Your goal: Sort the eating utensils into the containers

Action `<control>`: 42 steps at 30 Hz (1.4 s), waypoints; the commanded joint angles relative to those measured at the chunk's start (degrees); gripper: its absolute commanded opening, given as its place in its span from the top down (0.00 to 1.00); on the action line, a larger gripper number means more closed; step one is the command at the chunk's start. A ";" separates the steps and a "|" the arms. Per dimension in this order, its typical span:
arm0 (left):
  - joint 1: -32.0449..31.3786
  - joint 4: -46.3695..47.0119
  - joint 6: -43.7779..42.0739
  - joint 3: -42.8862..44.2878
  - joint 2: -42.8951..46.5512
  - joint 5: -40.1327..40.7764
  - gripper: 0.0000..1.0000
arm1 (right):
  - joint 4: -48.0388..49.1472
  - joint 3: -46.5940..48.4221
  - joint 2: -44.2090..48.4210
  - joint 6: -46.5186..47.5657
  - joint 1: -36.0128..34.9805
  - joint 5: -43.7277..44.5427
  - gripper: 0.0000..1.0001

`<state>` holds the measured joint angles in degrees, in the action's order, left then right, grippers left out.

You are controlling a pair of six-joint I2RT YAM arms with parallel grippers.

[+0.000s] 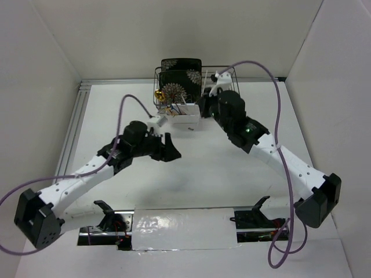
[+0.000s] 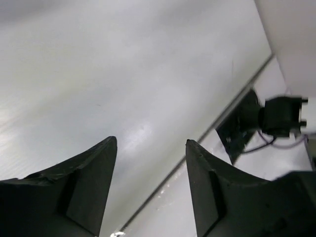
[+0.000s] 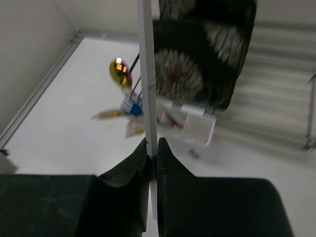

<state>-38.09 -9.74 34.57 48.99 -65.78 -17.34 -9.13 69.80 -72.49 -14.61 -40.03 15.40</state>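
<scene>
A pale chopstick [image 3: 147, 74] stands upright; gold spoon [image 3: 120, 72] rises from white caddy [image 3: 193, 124].

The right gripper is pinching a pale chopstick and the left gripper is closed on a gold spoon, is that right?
Not quite. The left gripper holds no spoon: the left wrist view shows its jaws standing apart with only bare table beyond them. The right gripper is indeed pinching a pale chopstick.

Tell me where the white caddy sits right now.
In the top view, the white caddy sits at the table's far centre, just in front of the wire rack holding black floral plates.
</scene>
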 commanded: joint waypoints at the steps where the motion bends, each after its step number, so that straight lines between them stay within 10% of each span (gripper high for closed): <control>1: 5.92 1.83 -0.73 -1.44 6.44 -3.92 0.29 | 9.90 7.88 -4.23 19.25 3.28 0.69 1.00; 15: 24.80 -0.72 -4.51 -5.84 9.70 -14.91 0.27 | 20.99 23.01 -24.19 25.43 15.24 -19.17 1.00; 42: 24.99 -2.39 -10.13 -5.49 8.65 -12.45 0.27 | 32.85 4.65 -25.77 12.50 14.89 -29.27 1.00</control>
<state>-12.51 -13.34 26.24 43.07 -57.30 -29.61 18.17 75.64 -98.19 -1.87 -24.77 -11.07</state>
